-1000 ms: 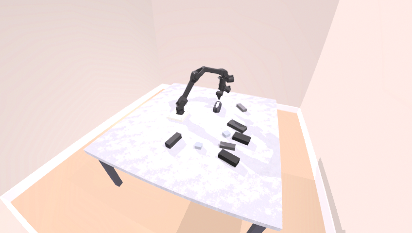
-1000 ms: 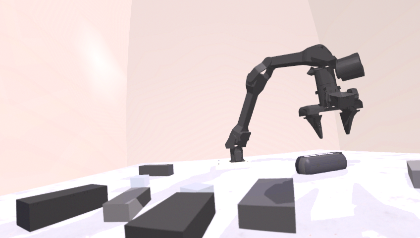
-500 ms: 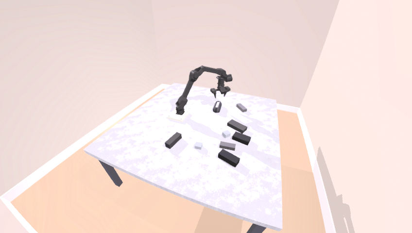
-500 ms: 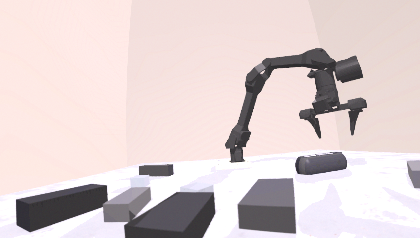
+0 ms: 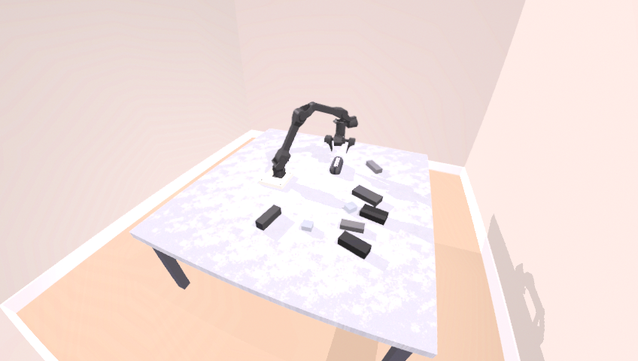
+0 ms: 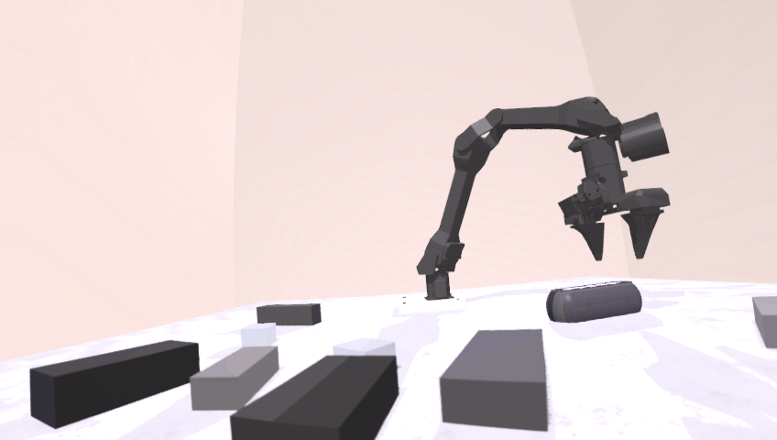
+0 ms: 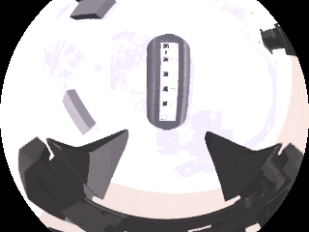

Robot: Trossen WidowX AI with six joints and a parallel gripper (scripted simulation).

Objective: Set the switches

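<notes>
The dark grey controller unit [image 5: 336, 165] [image 6: 599, 305] [image 7: 155, 82], long with rounded ends, lies on the bench [image 5: 214, 214]. A white strip [image 7: 169, 97] faces up along it, with a row of small squares. In the wrist view the square nearest my fingers looks empty and the others look dark; one small extra mark is near the far end. No green switch ends show, and the face against the bench is hidden. My gripper [image 5: 339, 151] [image 6: 619, 258] [image 7: 167, 134] is open and empty, pointing down above the unit without touching it.
A light grey block [image 5: 373, 166] [image 6: 764, 321] [image 7: 79, 111] lies near the unit. A dark grey block [image 5: 366, 195] [image 6: 493, 376] [image 7: 93, 9], two black blocks [image 5: 373, 213] [image 5: 354, 244], another light grey block [image 5: 352, 226], pale blocks [image 5: 350, 207] [image 5: 307, 225] and a dark block [image 5: 268, 216] lie farther away.
</notes>
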